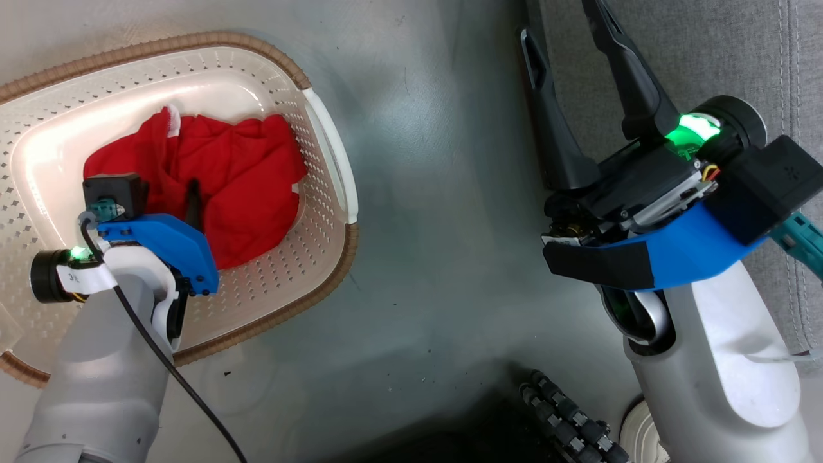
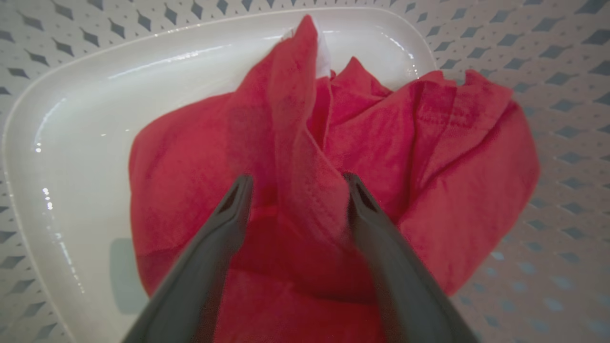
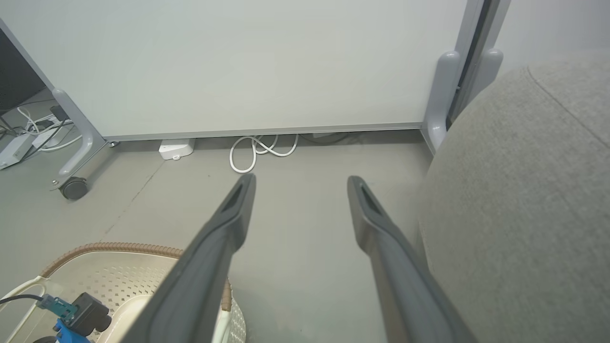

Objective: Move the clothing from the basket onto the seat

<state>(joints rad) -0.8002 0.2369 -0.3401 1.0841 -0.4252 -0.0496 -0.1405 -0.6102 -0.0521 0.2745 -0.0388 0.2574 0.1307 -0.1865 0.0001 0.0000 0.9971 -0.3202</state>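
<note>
Left tool (image 2: pixel 295 183), fingers apart, straddles crumpled red fabric clothing (image 2: pixel 429 157) inside cream perforated plastic basket (image 1: pixel 276 283) (9 o'clock). Right tool (image 3: pixel 300 183) apart, empty, beside light-grey upholstered seat (image 1: pixel 739 58), 2 o'clock.

Clothing (image 1: pixel 244 180) in basket (image 1: pixel 193 44), left jaws over it, right jaws spread by seat (image 1: pixel 733 58)

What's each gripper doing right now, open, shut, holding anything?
Left gripper: open, straddling a fold of the clothing in the basket.
Right gripper: open, empty, beside the seat.
</note>
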